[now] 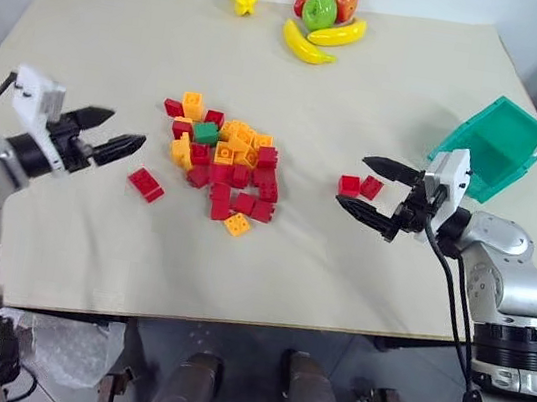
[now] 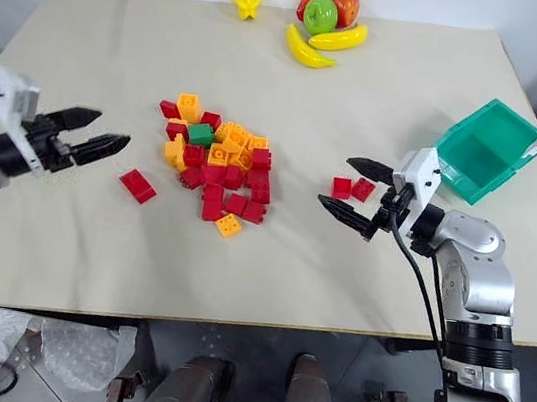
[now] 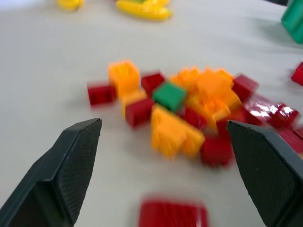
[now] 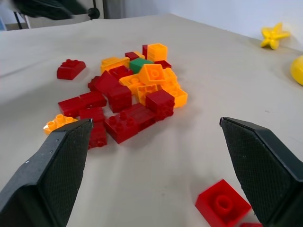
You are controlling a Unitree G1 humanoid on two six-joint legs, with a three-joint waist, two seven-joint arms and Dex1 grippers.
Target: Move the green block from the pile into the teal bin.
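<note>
Table (image 1: 358,275): green block (image 1: 206,132) flat, squarish.

pile (image 1: 221,164) mid-table (image 1: 357,285); bin (image 1: 494,146) right; fruit (image 1: 320,22) behind; 2 bricks (image 1: 360,186) between.

The left wrist view is smeared beyond the gripper's fingers: the pile (image 3: 189,113) reads as soft red and orange lumps with no studs to make out, and the green block (image 3: 169,96) is a blurred patch half sunk among them. A red brick (image 3: 173,215) is cut off by that picture's edge, as is the bin (image 3: 294,19), only a teal corner of it showing, and yellow fruit (image 3: 142,7) is clipped likewise. In the right wrist view another red brick (image 4: 222,205) lies between the tool's fingers, with a second one cut off at the edge beside it. Bricks buried under the pile's upper layer cannot be counted.
</note>
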